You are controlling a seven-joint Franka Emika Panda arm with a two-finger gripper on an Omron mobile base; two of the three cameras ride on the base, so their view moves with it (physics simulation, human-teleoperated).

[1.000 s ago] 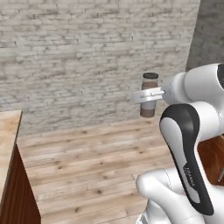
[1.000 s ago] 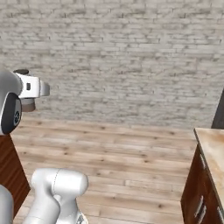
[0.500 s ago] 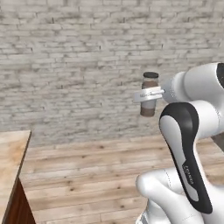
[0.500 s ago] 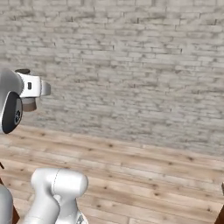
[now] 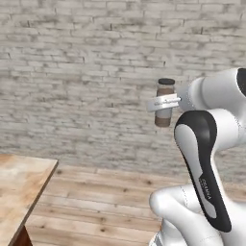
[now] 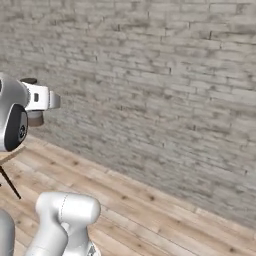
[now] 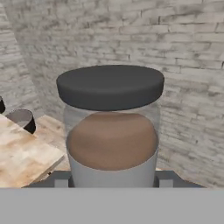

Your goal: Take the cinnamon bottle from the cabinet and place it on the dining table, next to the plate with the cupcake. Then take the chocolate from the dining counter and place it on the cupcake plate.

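Cinnamon bottle (image 5: 165, 102) upright, clamped at mid-height in the pincer (image 5: 164, 103), carried high in front of a brick wall (image 5: 77, 72). Corner of a marbled worktop (image 5: 21, 185) shows at lower left. Judged: pickup from cabinet done; set-down beside the cupcake plate not yet done, chocolate transfer left after that.

A grey brick wall (image 5: 72, 72) stands behind a wooden plank floor (image 5: 96, 202).

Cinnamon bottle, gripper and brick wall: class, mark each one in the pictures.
cinnamon bottle (image 7: 112, 131), hand view, brown contents.
gripper (image 5: 164, 103), left base view, pale finger across the bottle.
brick wall (image 6: 165, 80), right base view, mid-wall bricks.
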